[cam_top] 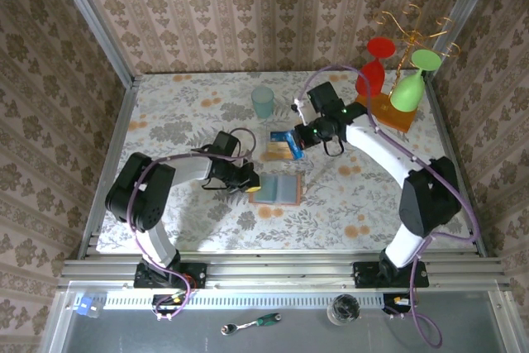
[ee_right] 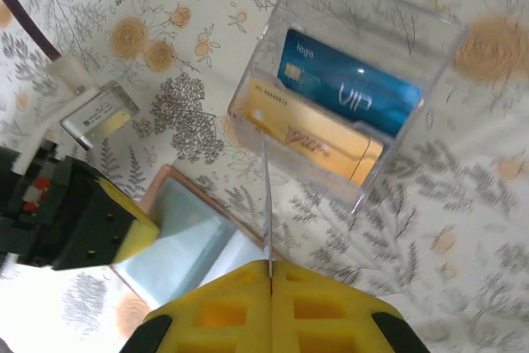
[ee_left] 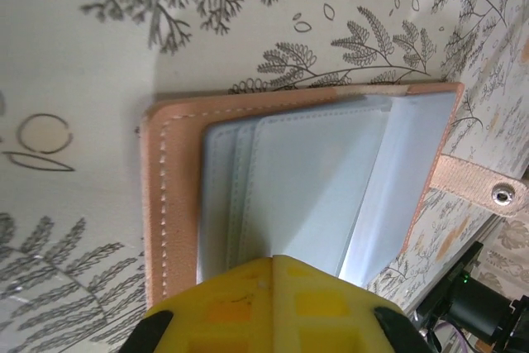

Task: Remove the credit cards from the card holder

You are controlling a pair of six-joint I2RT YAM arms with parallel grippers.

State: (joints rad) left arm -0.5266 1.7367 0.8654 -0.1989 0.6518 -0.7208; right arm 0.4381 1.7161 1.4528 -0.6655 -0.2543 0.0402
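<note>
Front rail, off the desk (cam_top: pixel 186 109): wrench (cam_top: pixel 252 322) and a clear glass (cam_top: pixel 345 310).

Left hand (ee_left: pixel 273 280) is clenched, its 2 yellow fingers pressed together with nothing between them. The tips sit over the near edge of the holder (ee_left: pixel 165 204); cannot tell if they touch it. In the top view the left hand (cam_top: pixel 251 187) is at the holder's (cam_top: pixel 279 189) left edge.

The holder lies open and flat mid-desk, grey-blue sleeves up, tan border, snap strap (ee_left: pixel 479 188) sticking out to 1 side. No card visible in the sleeves.

Right hand (ee_right: pixel 270 277) is closed on a blue card, above the desk at the right side of a clear stand (ee_right: pixel 364 14). A thin pale line runs up from the finger seam to the stand: the card seen edge-on.

Two other cards stand in the stand, just beyond the holder and apart from it: orange card (ee_right: pixel 314 140) in front, blue card (ee_right: pixel 347 88) behind.

Farther back: teal cup (cam_top: pixel 263 102). Far right corner: orange rack base (cam_top: pixel 388 113) with a red glass (cam_top: pixel 374 72) and a green glass (cam_top: pixel 411 88).
</note>
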